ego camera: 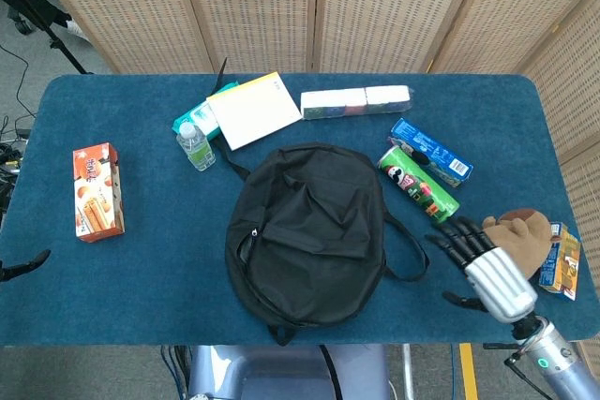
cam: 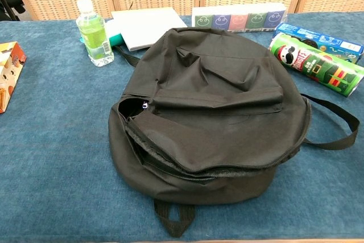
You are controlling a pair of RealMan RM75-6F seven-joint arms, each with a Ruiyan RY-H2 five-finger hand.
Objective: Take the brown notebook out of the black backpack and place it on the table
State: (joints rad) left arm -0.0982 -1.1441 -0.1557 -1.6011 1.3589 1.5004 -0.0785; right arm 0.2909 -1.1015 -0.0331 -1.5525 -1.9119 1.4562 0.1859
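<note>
From the head view, the right hand (ego camera: 480,258) hovers over the blue surface (ego camera: 141,278) with its fingers spread and nothing in them. The black backpack (ego camera: 307,231) lies flat off its fingertip side, long axis running from the near edge toward the screens, top handle at the near edge. A brown plush toy (ego camera: 521,237) sits just beside the hand, a green chip can (ego camera: 418,183) beyond its fingers. Of the left hand only a dark tip (ego camera: 23,264) shows; I cannot tell its state.

From the chest view, the backpack's zipper opening (cam: 170,163) gapes toward the near edge. The brown notebook is not visible. No hand shows here.
</note>
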